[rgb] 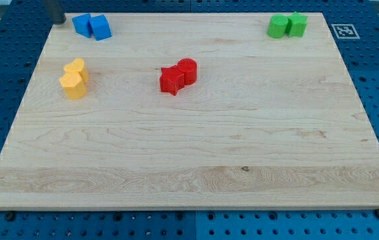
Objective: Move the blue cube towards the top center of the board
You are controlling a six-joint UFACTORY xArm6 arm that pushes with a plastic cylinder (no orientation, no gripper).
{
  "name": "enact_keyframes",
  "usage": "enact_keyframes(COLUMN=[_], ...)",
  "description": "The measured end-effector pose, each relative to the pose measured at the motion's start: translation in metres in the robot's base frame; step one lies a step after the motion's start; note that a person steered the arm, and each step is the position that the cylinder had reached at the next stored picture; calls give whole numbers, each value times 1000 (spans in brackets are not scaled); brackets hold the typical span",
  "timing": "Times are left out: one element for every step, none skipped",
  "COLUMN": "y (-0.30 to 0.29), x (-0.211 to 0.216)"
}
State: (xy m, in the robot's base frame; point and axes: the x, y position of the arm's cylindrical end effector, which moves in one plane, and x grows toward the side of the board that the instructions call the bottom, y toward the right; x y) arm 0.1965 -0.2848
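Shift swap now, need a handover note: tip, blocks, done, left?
My tip sits at the board's top left corner, just to the view's left of the two touching blue blocks.
Yellow pair is at the left, red pair near centre, green pair at top right.
Done: nothing evident; blue is not at top centre.
Left: push the blue cube rightward along the top edge.

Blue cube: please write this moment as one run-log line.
blue cube: top-left corner, touching second blue block | my tip: left of both | push: not begun

Bright even light, soft shadows, sharp
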Motion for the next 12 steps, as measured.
enact_keyframes(y=[16,64,105,112,117,105,86,91,101,106,121,170], x=[-5,-5,-5,15,30,12,-5,1,34,79,68,56])
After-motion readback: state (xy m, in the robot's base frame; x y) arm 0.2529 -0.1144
